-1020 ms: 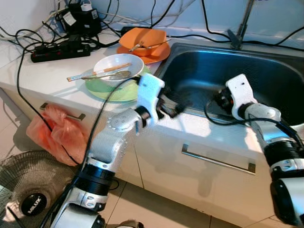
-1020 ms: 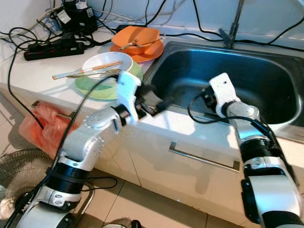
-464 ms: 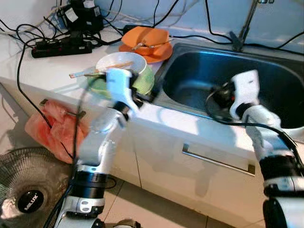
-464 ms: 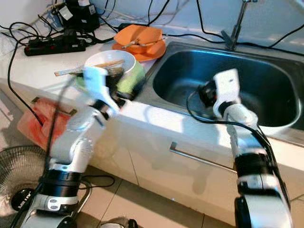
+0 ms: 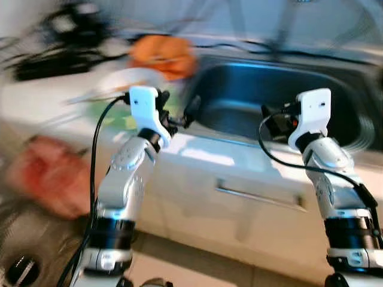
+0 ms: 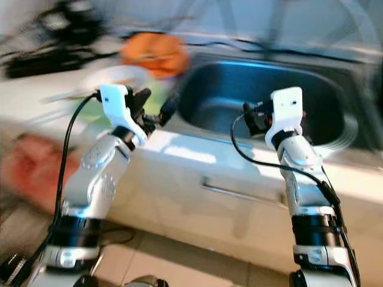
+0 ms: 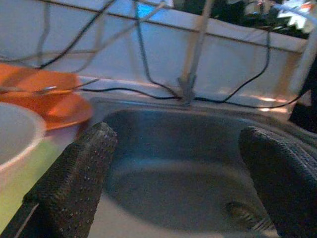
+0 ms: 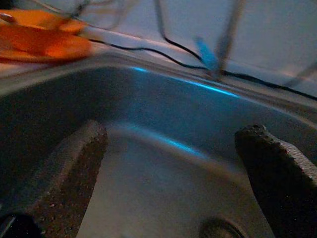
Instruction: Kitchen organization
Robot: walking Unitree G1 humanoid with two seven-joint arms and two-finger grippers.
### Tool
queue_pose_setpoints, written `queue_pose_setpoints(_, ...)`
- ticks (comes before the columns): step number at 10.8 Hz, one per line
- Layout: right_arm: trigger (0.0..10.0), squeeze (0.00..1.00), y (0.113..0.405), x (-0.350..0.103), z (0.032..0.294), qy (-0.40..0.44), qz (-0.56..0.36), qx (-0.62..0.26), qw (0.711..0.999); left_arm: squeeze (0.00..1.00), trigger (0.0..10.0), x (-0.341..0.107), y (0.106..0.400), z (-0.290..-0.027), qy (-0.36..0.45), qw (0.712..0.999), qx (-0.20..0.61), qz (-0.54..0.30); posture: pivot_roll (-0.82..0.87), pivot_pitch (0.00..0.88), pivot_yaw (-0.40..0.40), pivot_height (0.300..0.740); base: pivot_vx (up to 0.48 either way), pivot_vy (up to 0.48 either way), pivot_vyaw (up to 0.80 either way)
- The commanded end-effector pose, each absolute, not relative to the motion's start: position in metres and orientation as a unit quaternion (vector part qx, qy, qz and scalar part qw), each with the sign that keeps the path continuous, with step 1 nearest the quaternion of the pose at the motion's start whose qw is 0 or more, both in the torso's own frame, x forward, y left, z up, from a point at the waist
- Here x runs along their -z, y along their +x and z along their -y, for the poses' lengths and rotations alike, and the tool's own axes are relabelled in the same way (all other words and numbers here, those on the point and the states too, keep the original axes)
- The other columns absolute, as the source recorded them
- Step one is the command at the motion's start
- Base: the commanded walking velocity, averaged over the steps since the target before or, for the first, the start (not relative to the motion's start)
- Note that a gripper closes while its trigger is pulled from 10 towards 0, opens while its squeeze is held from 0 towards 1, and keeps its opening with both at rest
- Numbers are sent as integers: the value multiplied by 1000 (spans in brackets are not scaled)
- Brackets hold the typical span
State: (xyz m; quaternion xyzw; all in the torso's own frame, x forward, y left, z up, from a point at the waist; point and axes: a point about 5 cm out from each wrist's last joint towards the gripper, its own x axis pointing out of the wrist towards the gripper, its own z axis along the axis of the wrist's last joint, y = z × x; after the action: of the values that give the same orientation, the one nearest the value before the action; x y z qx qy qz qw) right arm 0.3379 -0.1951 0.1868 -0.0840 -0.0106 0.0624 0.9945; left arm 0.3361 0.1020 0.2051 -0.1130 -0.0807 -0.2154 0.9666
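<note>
Both claws agape toward sink [image 5: 275, 98]

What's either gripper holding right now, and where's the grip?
Nothing. The left gripper and the right gripper are both open with bare space between the fingers, raised over the front of the sink.

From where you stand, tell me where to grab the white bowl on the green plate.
Take the white bowl by its rim, on the side nearest the sink. The left gripper is already open there, and the raised rim suits one finger inside and one outside. Utensils seemed to lie across the bowl; the blur hides them now, so stay clear of the far rim.
</note>
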Motion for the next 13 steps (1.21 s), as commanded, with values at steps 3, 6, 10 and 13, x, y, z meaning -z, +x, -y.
queue_pose_setpoints(3, 10000, 753, 336, -195, 193, -83, 14, -53, 995, 0, 10000, -213, 345, -111, -113, 972, 191, 81, 73, 0, 40, 740, 0, 0, -777)
queue_pose_setpoints(6, 10000, 0, 335, -200, 190, -79, 35, -57, 995, 0, 10000, -214, 349, -116, -114, 975, 177, 78, 74, 0, 44, 740, 0, 0, -406)
queue_pose_setpoints(10, 10000, 0, 333, -200, 188, -74, 36, -54, 995, 0, 10000, -213, 351, -115, -111, 977, 168, 66, 77, 0, 49, 740, 0, 74, 0)
queue_pose_setpoints(13, 10000, 0, 334, -202, 188, -80, 40, -53, 995, 0, 10000, -212, 352, -115, -108, 978, 165, 61, 80, 0, 49, 740, 0, 416, 0)
